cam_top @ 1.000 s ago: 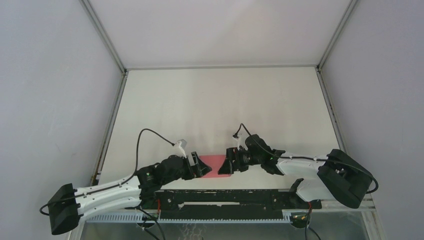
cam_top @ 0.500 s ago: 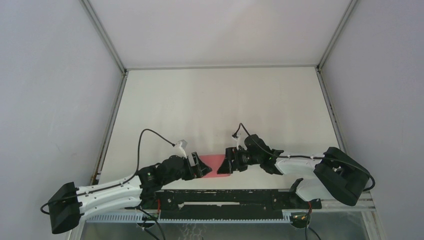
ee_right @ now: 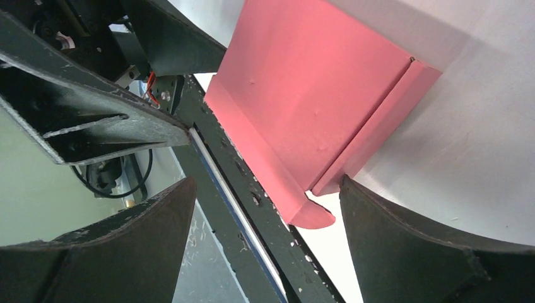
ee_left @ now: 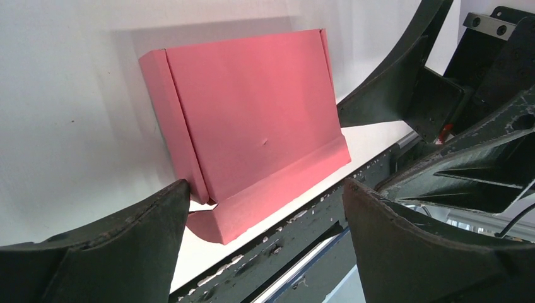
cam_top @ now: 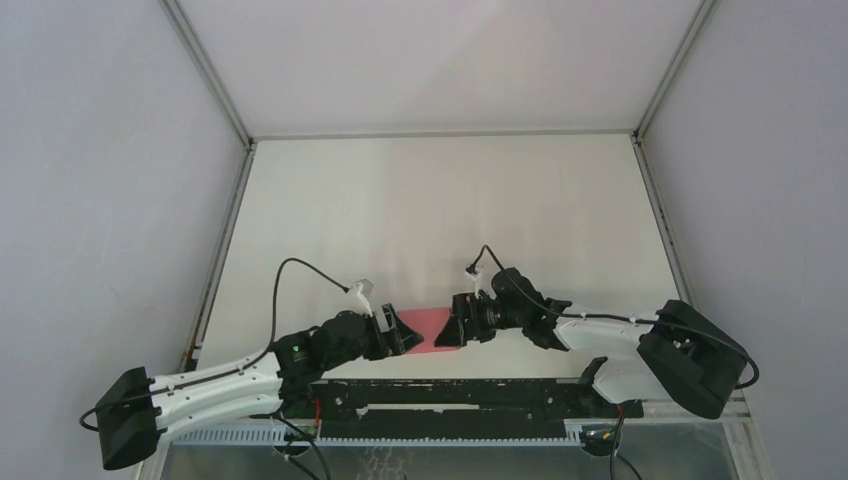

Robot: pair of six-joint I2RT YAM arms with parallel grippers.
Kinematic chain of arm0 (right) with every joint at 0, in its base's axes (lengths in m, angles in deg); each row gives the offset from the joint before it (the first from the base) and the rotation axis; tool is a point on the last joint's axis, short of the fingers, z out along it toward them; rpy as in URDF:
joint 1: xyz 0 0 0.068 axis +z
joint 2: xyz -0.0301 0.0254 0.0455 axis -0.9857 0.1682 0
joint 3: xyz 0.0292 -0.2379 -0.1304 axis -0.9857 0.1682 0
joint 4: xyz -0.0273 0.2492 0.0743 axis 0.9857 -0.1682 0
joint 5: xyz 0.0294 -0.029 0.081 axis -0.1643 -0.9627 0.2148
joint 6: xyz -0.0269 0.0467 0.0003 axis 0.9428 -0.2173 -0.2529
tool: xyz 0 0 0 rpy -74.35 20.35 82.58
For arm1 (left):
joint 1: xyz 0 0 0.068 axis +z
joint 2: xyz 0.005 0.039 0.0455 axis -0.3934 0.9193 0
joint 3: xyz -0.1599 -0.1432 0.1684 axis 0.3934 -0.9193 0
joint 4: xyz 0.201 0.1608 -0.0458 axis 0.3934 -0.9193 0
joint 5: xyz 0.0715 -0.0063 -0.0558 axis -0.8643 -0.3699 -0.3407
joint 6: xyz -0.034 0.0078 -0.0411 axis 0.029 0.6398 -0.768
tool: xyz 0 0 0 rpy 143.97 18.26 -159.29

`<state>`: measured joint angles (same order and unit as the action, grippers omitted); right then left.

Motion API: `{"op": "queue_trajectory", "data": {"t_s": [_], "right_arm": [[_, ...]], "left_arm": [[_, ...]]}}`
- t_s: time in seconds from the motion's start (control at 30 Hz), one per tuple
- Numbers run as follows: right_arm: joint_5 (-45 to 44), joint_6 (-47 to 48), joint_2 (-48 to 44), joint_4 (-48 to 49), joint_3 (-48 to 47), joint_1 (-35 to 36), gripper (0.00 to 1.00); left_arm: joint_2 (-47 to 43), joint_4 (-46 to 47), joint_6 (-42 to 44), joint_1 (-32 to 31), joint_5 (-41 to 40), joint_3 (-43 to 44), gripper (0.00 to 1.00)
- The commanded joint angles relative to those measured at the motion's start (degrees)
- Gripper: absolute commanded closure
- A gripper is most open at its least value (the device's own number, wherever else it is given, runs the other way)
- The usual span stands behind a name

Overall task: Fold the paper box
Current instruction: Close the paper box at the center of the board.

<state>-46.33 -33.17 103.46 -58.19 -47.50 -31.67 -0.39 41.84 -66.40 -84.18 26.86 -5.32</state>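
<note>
White links (cam_top: pixel 215 385) join black joints (cam_top: pixel 340 338), with looping black cables (cam_top: pixel 297 260) and scuffed dark end effector fingers (ee_left: pixel 113 252).

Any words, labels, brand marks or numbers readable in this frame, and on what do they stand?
None can be read in any view.
The paper box is plain pink, unprinted.
The left gripper, the right gripper and the table show no lettering.

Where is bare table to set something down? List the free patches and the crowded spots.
Free: the table beyond the paper box, out to its far edge and both side edges. Crowded: the near-centre edge, where the box lies between the open left fingers and right fingers, by the black base rail.
</note>
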Motion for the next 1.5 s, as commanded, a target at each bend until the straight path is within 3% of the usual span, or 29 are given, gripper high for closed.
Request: {"op": "queue_trajectory", "data": {"t_s": [0.0,0.57,1.47], "right_arm": [[1.8,-1.3,-2.9,2.0,-0.4,0.6,0.08],[1.0,-2.0,-9.7,-2.9,-0.4,1.1,0.08],[1.1,-3.1,-14.1,-6.0,-0.4,1.1,0.07]], "left_arm": [[-1.3,3.7,-0.8,-0.4,2.3,0.3,0.07],[-8.0,-3.8,-1.3,-1.3,1.5,4.6,0.07],[-9.7,-7.4,-0.9,-1.6,2.0,9.2,0.06]]}}
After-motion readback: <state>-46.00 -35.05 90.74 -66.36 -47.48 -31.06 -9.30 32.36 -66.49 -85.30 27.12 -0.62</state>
